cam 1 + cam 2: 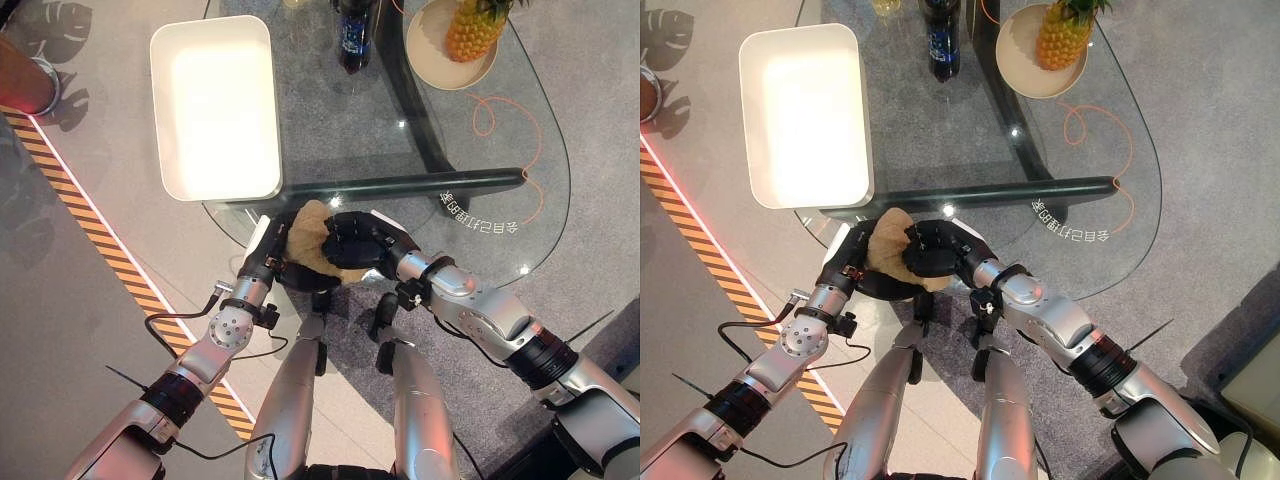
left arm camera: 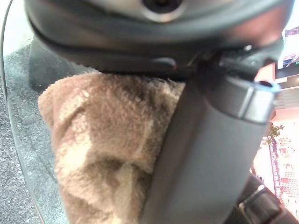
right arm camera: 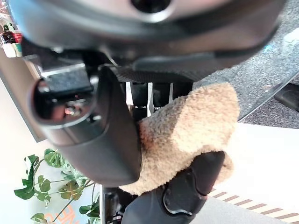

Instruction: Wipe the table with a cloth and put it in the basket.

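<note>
Cloth: a tan fleecy cloth (image 1: 318,240) is held bunched in the air above the near edge of the glass table (image 1: 470,140), just in front of the white basket (image 1: 214,105).
Right hand: the right hand (image 1: 358,243) lies on top of the cloth. In its wrist view the thumb and fingers are bent round the fleece, so it is clamped on the cloth.
Left hand: the left hand (image 1: 266,262) touches the cloth's side nearest the basket's near corner. Its wrist view shows the thumb lying against the fleece. I cannot tell whether its fingers are closed on the fabric or only steadying it.
Step in hand: most likely a handover or regrasp of the cloth between the two hands, either during wiping or just before the drop into the basket. Which one, I cannot say.
Doing it well: one hand should keep a firm hold until the other has a full grip, because the bundle is held over the table edge and could fall to the floor.
Route to basket: the basket's near rim is just beyond the cloth. Keep the cloth clear of that rim and do not drag it over, as a light tray could be pushed along the glass.
Keep away from: the dark bottle (image 1: 353,38) and the plate (image 1: 432,52) with the pineapple (image 1: 474,27), both to the right of the basket and well apart from the cloth.
</note>
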{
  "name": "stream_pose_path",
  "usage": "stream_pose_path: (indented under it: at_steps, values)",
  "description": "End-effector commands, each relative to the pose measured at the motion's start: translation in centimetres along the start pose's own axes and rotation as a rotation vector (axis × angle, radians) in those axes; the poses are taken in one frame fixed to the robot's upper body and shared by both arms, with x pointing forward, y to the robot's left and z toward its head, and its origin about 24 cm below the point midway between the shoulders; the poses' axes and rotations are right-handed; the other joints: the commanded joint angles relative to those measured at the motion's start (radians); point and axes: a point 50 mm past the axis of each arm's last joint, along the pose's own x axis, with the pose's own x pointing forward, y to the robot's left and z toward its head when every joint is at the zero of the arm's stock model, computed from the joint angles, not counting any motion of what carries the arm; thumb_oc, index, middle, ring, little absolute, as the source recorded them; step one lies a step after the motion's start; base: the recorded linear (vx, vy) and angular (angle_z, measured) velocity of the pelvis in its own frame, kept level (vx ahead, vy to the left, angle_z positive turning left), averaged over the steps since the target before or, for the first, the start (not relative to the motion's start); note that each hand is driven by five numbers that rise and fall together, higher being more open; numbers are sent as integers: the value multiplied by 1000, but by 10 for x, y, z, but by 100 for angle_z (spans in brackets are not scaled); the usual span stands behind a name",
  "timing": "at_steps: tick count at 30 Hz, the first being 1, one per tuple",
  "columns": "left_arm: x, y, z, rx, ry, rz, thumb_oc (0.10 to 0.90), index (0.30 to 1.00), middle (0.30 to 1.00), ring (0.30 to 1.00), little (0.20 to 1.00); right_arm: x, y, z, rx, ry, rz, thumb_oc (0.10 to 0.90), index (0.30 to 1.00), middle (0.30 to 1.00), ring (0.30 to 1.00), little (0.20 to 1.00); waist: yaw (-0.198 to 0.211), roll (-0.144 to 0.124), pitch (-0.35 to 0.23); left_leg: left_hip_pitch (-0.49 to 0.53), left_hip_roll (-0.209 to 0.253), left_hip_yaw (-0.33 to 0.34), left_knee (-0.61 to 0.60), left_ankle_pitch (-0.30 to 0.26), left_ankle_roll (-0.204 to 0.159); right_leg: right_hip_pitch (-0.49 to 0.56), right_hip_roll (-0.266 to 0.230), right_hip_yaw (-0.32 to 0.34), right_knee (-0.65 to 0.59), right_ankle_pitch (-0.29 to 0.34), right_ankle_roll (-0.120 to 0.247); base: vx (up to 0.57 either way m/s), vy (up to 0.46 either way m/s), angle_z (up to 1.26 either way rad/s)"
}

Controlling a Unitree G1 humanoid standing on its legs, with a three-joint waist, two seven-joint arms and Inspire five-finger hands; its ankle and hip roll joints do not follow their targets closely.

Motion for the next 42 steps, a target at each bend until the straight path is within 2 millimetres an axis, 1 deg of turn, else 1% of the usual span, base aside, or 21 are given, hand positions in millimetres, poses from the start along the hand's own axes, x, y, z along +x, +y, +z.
stream_pose_path:
  at_steps: [1, 4, 5, 9, 14, 18, 20, 25, 32, 42]
  values:
    - [3, -29, 37, -80, -206, -92, 100, 300, 300, 300, 200, -8, 52, 87, -6, -412, 239, 800, 900, 900, 900, 900, 1, -15, -25, 22, -19, 24, 114, -137, 32, 28, 16, 18, -73, 55, 50, 0, 0, 0]
    - [3, -29, 37, -80, -203, -88, 100, 300, 300, 300, 200, -8, 51, 88, -15, -417, 229, 800, 900, 900, 900, 900, 1, -18, -25, 24, -19, 23, 116, -138, 32, 30, 17, 18, -72, 55, 50, 0, 0, 0]
    - [3, -28, 35, -80, -199, -82, 100, 300, 300, 300, 200, -8, 49, 90, -43, -433, 206, 800, 900, 900, 900, 900, 2, -23, -25, 27, -17, 21, 115, -140, 32, 33, 19, 18, -73, 55, 50, 0, 0, 0]
    - [3, -26, 34, -77, -195, -78, 100, 300, 300, 300, 200, -11, 42, 94, -81, -454, 165, 800, 900, 900, 900, 900, 1, -30, -25, 31, -15, 22, 114, -142, 32, 39, 20, 18, -75, 56, 51, 0, 0, 0]
    - [3, -22, 32, -74, -185, -61, 100, 300, 300, 300, 200, -14, 28, 98, -149, -476, 71, 800, 900, 900, 900, 900, -2, -39, -25, 36, -10, 25, 116, -146, 32, 43, 23, 20, -74, 56, 54, 0, 0, 0]
    - [1, -18, 29, -67, -178, -46, 100, 300, 300, 300, 200, -20, 13, 100, -213, -492, -22, 800, 900, 900, 900, 900, -8, -48, -25, 36, -6, 27, 118, -151, 31, 44, 27, 22, -72, 56, 55, 0, 0, 0]
    - [0, -15, 28, -62, -172, -33, 100, 300, 300, 300, 200, -25, 3, 101, -256, -502, -83, 800, 900, 900, 900, 900, -12, -54, -25, 36, -3, 29, 117, -153, 31, 44, 30, 25, -71, 56, 58, 0, 0, 0]
    - [-2, -9, 24, -48, -159, -13, 100, 300, 300, 300, 200, -36, -12, 104, -296, -533, -171, 800, 900, 900, 900, 900, -22, -68, -25, 36, 3, 32, 118, -156, 31, 43, 34, 28, -71, 60, 62, 0, 0, 0]
    - [-5, -2, 22, -42, -154, 19, 100, 300, 300, 300, 200, -50, -25, 111, -344, -597, -279, 800, 900, 900, 900, 900, -30, -77, -25, 37, 10, 35, 116, -164, 32, 43, 40, 33, -70, 56, 66, -2, -6, -4]
    - [-8, 5, 21, -58, -160, 72, 100, 300, 300, 300, 200, -61, -31, 110, -302, -640, -328, 800, 900, 900, 900, 900, -39, -90, -25, 41, 17, 36, 115, -175, 32, 47, 50, 40, -69, 50, 68, 0, -2, 0]
